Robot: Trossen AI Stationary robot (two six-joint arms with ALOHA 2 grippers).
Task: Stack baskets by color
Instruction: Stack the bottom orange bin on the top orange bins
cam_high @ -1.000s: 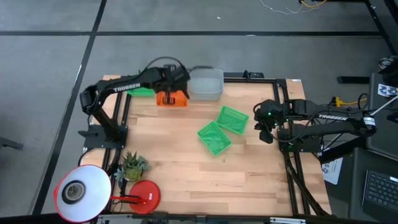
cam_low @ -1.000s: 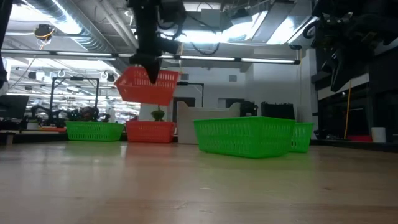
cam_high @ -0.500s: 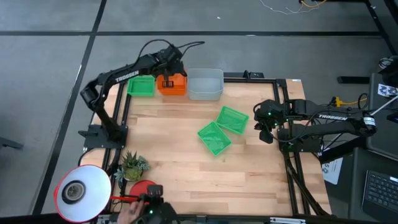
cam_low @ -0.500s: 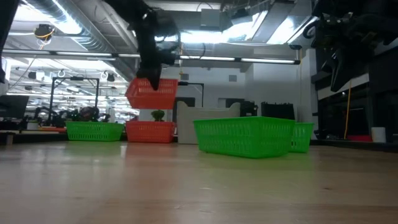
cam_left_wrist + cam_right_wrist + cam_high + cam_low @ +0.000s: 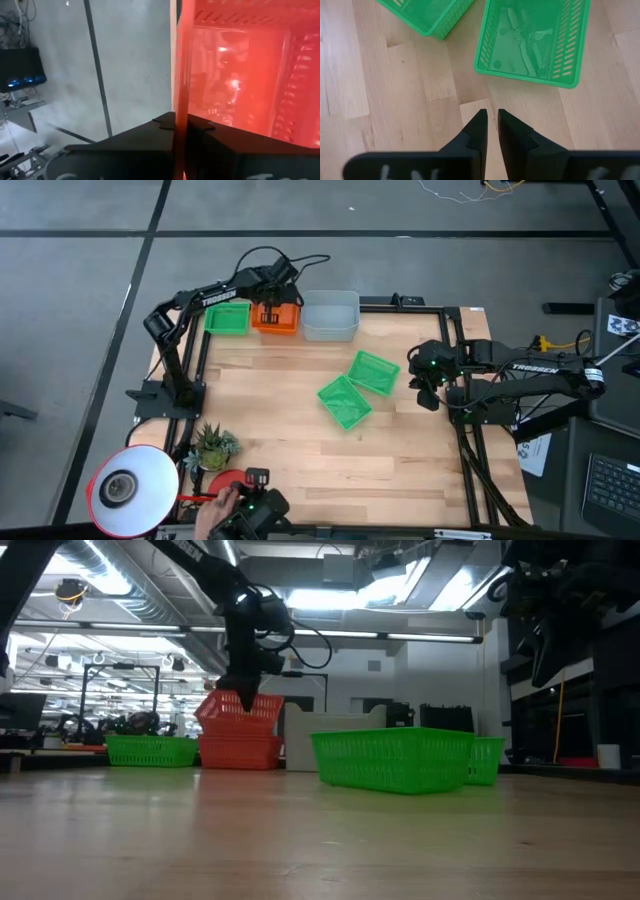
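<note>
Low view: red-orange basket [image 5: 240, 707] tilted, pinched by its wall in left gripper [image 5: 243, 698], lower edge resting into red-orange stack [image 5: 238, 750] at far-left of table. Left wrist view confirms: thin red wall clamped between closed fingers [image 5: 150, 137]. High view places it btwn green basket [image 5: 227, 318] on left & grey basket [image 5: 330, 315] on right, all along far edge.

Step in hand, by judgement: nesting. To do well: level basket first, square corners w/ stack below, lower straight till seated, only then release; letting go while tilted risks a crooked, jammed nest.

Two more green baskets [image 5: 360, 387] loose mid-table. Right gripper [image 5: 489, 131] hovering over bare wood just right of them, fingers nearly closed, narrow gap, holding nothing.

Writing: "TROSSEN" legible on both arms in high view.
</note>
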